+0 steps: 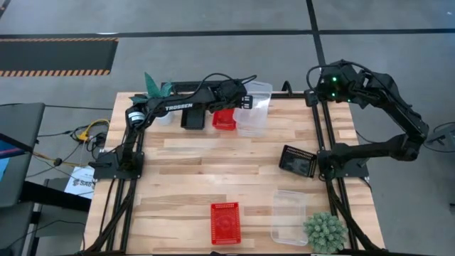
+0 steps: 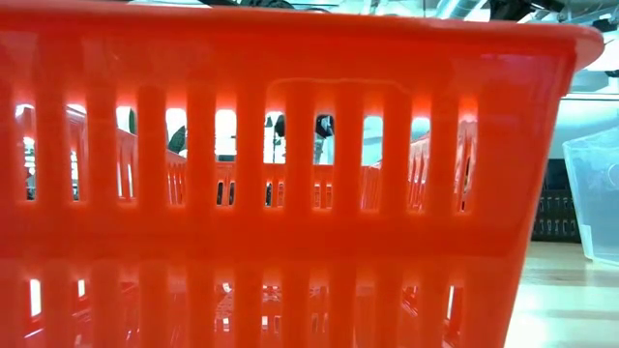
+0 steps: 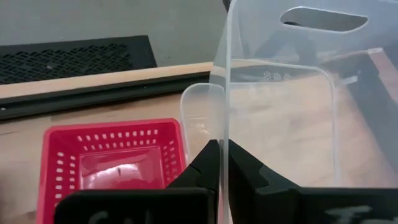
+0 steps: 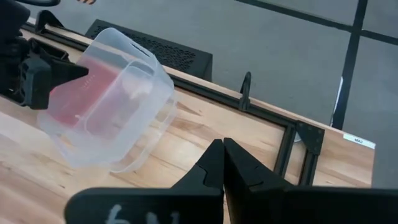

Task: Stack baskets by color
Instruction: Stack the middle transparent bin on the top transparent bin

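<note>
Clearly, the left gripper (image 3: 224, 163) has a clear basket (image 1: 257, 96) pinched by one thin wall, tilted up at the far edge of the desk (image 1: 185, 160).
From left to right along that far edge sit a black basket (image 1: 192, 118), a red basket (image 1: 224, 119) and the clear stack (image 1: 250, 121) the held one leans over; a second black basket (image 1: 298, 160) lies tipped near the right arm's base, and another red basket (image 1: 225, 222) and clear basket (image 1: 288, 215) wait at the near edge. I judge these light, thin-walled plastic shells, slick and a little flexible, best nipped at a rim or wall so they nest squarely. The right gripper (image 4: 222, 163) hangs closed and empty beyond the far right corner.
</note>
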